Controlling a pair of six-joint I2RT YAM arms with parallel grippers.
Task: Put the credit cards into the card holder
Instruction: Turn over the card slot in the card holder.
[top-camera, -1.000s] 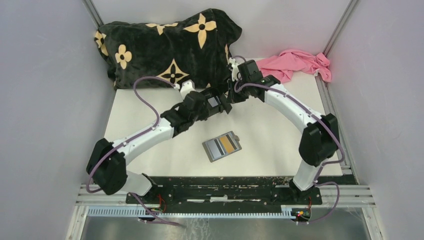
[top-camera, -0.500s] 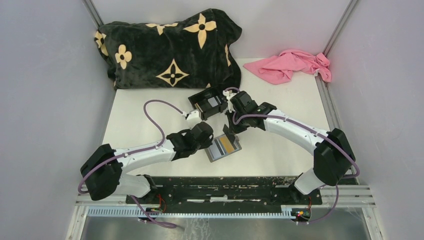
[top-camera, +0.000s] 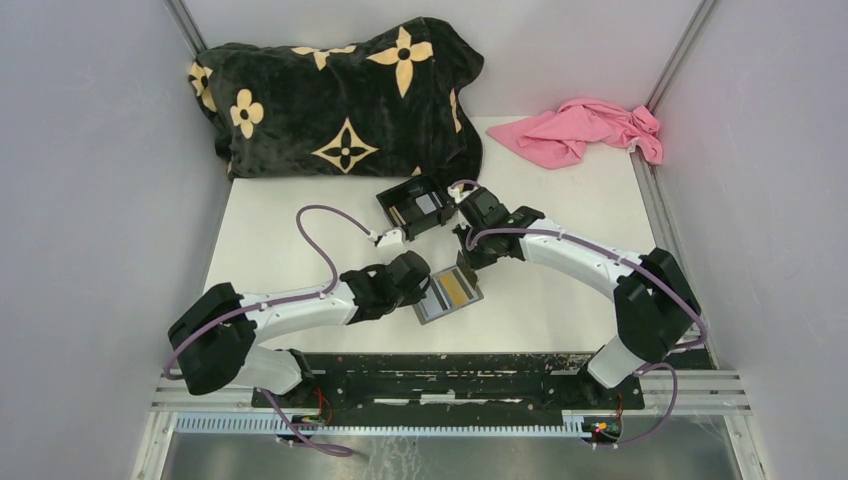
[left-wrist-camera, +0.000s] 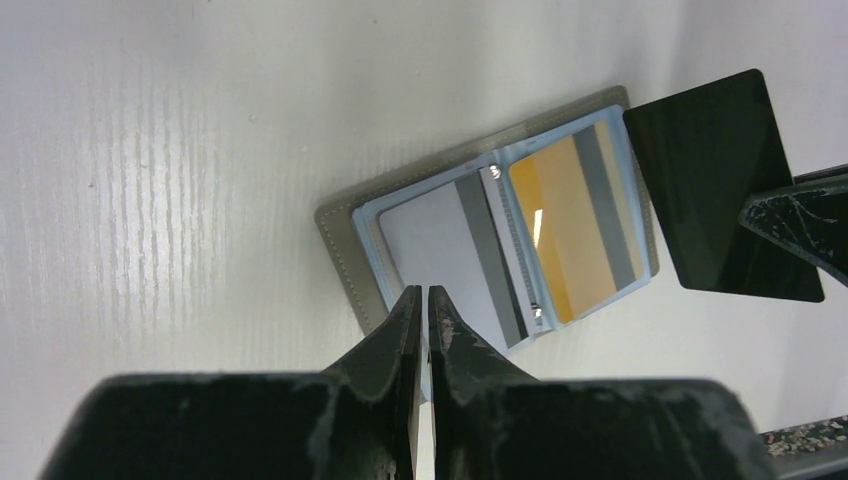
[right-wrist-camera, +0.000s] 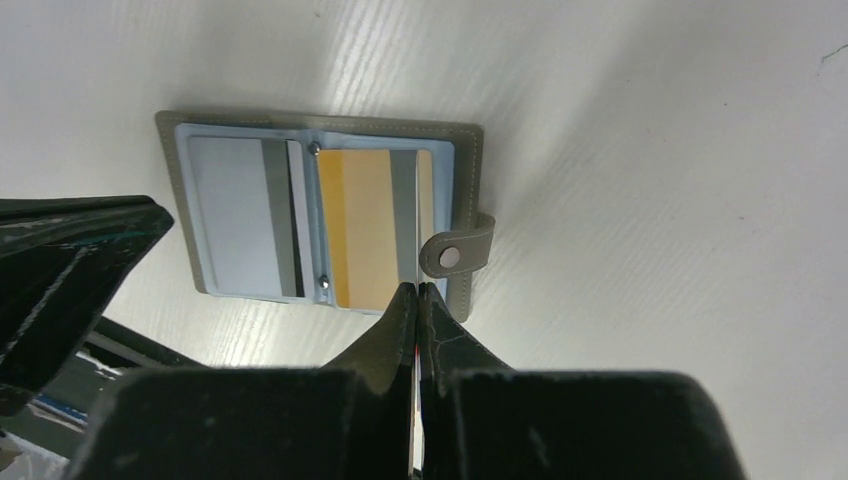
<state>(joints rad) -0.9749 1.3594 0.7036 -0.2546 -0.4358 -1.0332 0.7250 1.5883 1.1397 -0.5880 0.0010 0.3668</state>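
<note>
Right gripper (right-wrist-camera: 415, 288): fingers pressed together, clamped on a black card (left-wrist-camera: 715, 180). In its own wrist view the card is edge-on, only a thin line between the fingers. The left wrist view shows the card's flat face, held tilted over the right edge of the wallet (left-wrist-camera: 345, 255); cannot tell if it touches.

Left gripper (left-wrist-camera: 420, 292): fingers shut, tips down at the wallet's near left corner, over the grey card (left-wrist-camera: 425, 235). Cannot tell if they pinch the wallet or just sit on it.

The wallet lies open and flat on the white table (left-wrist-camera: 150, 150), between the two grippers, near the front middle in the top view. The grey card with a dark stripe is in the left sleeve, a gold card (left-wrist-camera: 570, 230) with a grey stripe in the right sleeve. The clasp tab (right-wrist-camera: 455, 255) with its snap sticks out on the gold card's side, just beside the right fingertips.

A black box (top-camera: 415, 205) sits behind the wallet, close to the right arm's wrist, with something pale grey inside. A black blanket (top-camera: 330, 90) with tan flowers is at the back left, a pink cloth (top-camera: 585, 128) at the back right, both well apart from the wallet.
</note>
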